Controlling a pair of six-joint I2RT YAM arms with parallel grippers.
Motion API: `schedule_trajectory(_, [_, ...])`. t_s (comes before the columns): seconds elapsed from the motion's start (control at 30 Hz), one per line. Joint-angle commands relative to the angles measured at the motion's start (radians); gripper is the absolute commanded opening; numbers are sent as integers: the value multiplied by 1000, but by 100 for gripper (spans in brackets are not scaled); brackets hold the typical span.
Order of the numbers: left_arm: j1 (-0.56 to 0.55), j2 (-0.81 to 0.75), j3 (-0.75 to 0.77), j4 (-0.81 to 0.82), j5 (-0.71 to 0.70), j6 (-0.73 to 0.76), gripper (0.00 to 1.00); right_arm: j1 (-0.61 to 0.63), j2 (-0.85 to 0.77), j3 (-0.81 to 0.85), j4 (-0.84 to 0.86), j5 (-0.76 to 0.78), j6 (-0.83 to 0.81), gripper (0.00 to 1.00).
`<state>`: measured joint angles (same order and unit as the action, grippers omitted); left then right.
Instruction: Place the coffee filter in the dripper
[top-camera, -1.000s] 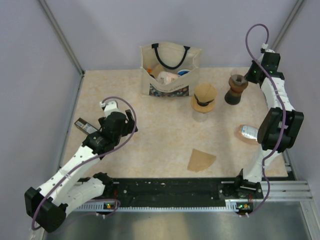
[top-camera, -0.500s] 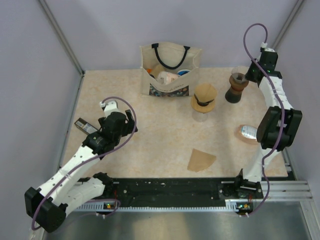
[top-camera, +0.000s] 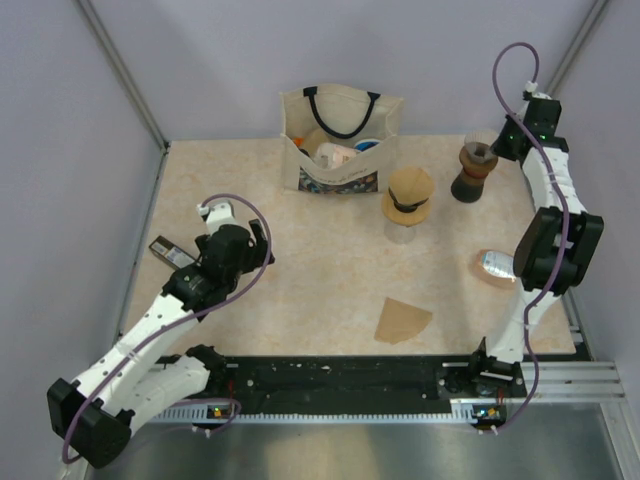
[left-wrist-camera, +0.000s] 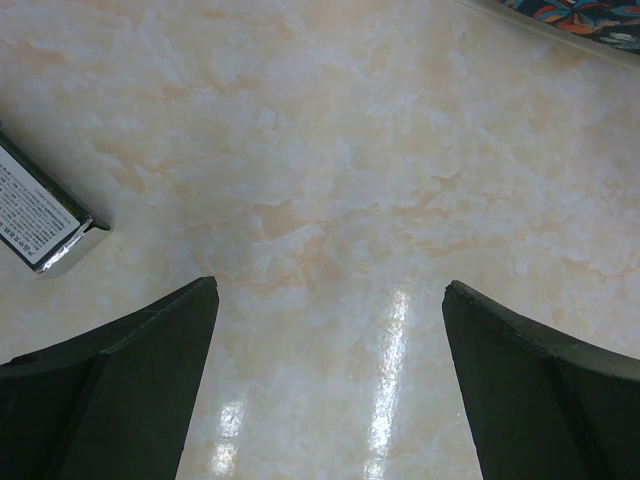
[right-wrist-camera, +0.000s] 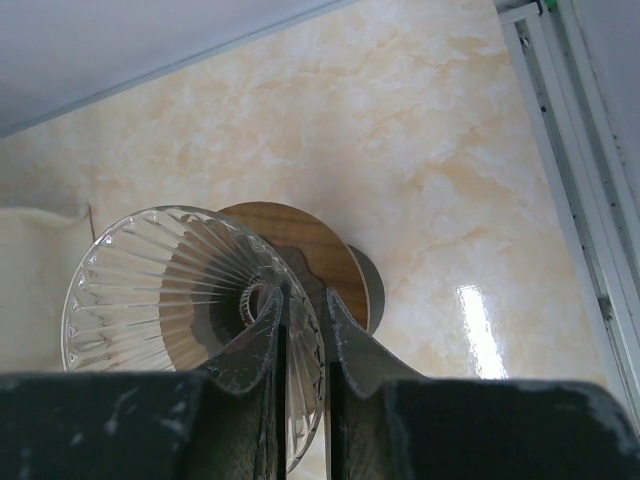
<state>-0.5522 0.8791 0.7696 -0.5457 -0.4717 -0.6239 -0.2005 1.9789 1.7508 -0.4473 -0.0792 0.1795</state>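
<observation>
The coffee filter (top-camera: 402, 320), a flat tan paper wedge, lies on the table near the front edge, away from both grippers. My right gripper (right-wrist-camera: 300, 300) (top-camera: 497, 152) is at the back right. It is shut on the rim of the dripper (right-wrist-camera: 170, 290) (top-camera: 472, 172), a clear ribbed glass funnel on a round wooden ring. One finger is inside the funnel and one outside. I cannot tell whether the dripper touches the table. My left gripper (left-wrist-camera: 330, 290) (top-camera: 258, 240) hangs open over bare tabletop at the left, with nothing between its fingers.
A cloth tote bag (top-camera: 340, 140) with several items stands at the back centre. A tan cone with a dark band (top-camera: 408, 193) sits on a glass cup (top-camera: 400, 235). A dark packet (top-camera: 170, 252) (left-wrist-camera: 35, 215) lies left. A small blue-white thing on a tan disc (top-camera: 492, 266) is half hidden by the right arm.
The right wrist has shifted slightly toward the back right, and the dripper in its grip moved a little with it. The left arm has barely moved.
</observation>
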Motion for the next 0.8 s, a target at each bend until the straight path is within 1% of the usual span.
schedule_trajectory(0.0, [3,-37,-9,32,-4,9,99,-16,230,-119,-432,-28,-138,0])
schedule_trajectory(0.17, [1,-49,-15,32,-2,9,99,-20,258,-109,-464,-2,-141,0])
schedule_trajectory(0.27, [2,-48,-13,35,2,9,99,-36,270,-112,-468,-34,-149,0])
schedule_trajectory(0.37, [2,-46,-12,36,5,9,99,-40,299,-102,-485,1,-147,0])
schedule_trajectory(0.57, [3,-48,-9,38,10,10,99,-51,342,-106,-484,-22,-166,0])
schedule_trajectory(0.7, [3,-48,-10,38,10,12,99,-51,356,-108,-491,54,-158,0])
schedule_trajectory(0.77, [1,-48,-9,39,8,12,99,-51,360,-111,-496,62,-158,0])
